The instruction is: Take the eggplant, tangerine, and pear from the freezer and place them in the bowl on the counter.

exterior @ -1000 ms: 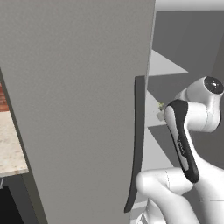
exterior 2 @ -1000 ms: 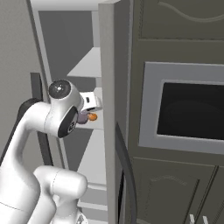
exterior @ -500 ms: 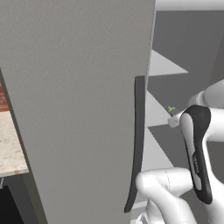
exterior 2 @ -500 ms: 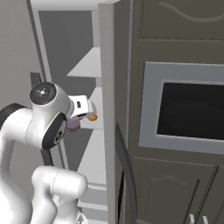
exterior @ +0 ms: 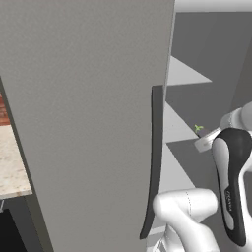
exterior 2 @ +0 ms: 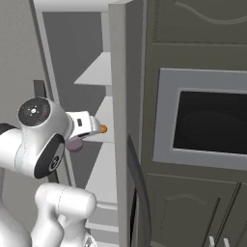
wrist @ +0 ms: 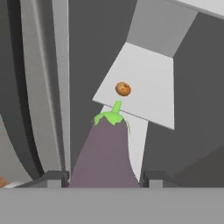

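From the hand view I have the eggplant point(wrist: 106, 153) sitting between the two finger tips, its purple body filling the gap and the green stem cap pointing away from the camera — so the gripper point(wrist: 104, 177) is closed on the eggplant, with the fingers kept apart by its width. In the right base view the gripper point(exterior 2: 91, 131) sits in front of the open freezer point(exterior 2: 126, 96), just off the front edge of a middle shelf point(exterior 2: 107, 126), and a bit of purple shows under the hand. The tangerine point(wrist: 123, 89) lies on that pale shelf, near its front edge, apart from the eggplant; I also catch an orange speck of it past the hand in the right base view point(exterior 2: 103, 129). In the left base view the freezer door point(exterior: 93, 113) with its long dark handle point(exterior: 153, 162) stands beside the arm, and a strip of counter point(exterior: 12, 162) shows at the left edge. I cannot make out the pear.
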